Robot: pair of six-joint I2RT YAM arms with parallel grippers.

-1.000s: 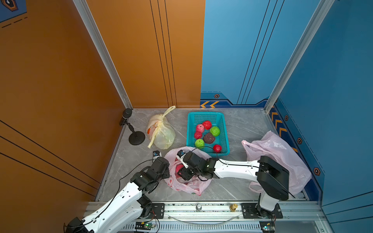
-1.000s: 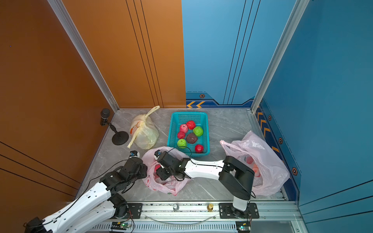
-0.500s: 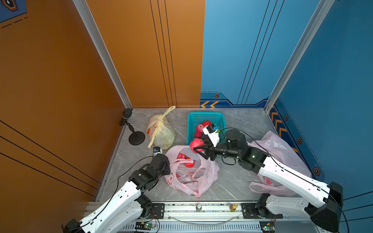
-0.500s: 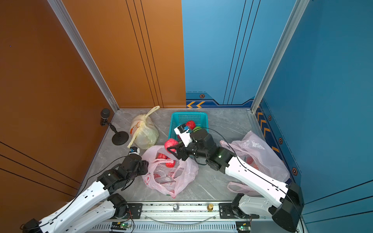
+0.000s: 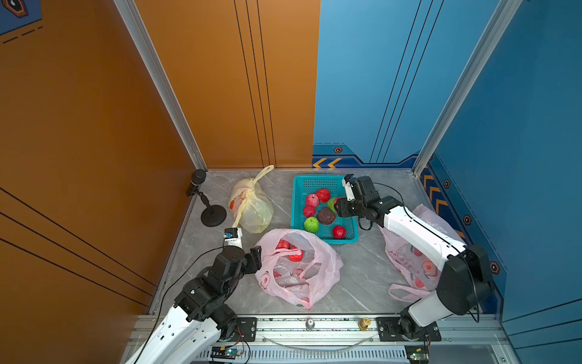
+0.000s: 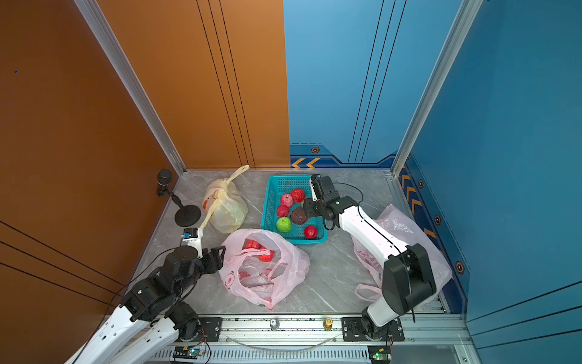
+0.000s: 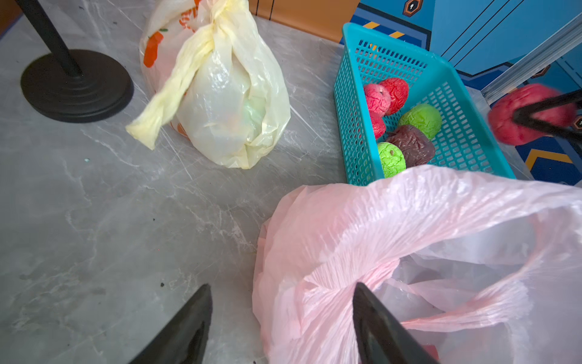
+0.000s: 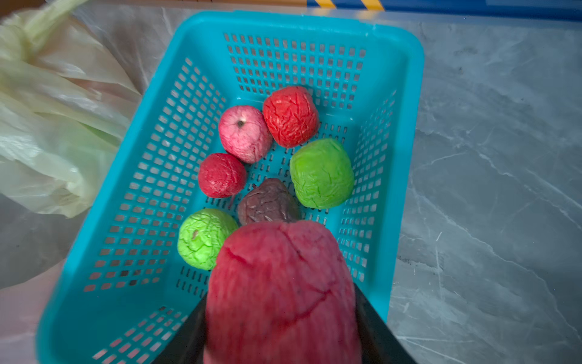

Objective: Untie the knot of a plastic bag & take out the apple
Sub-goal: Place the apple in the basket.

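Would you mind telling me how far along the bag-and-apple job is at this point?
Done: the pink plastic bag lies untied, mouth open. In hand: the right gripper holds a wrinkled red apple over the teal plastic basket, not yet released; the left gripper is open beside the bag. Left: drop that apple in, then fetch the red apples lying in the bag. The yellow plastic bag is knotted.

Bright, even light — wrist edges blurred.

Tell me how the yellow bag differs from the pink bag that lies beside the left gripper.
The yellow bag is knotted shut; the pink bag lies open. The yellow bag stands rounded and full; the pink bag is slumped, showing red apples inside. Both are thin plastic.
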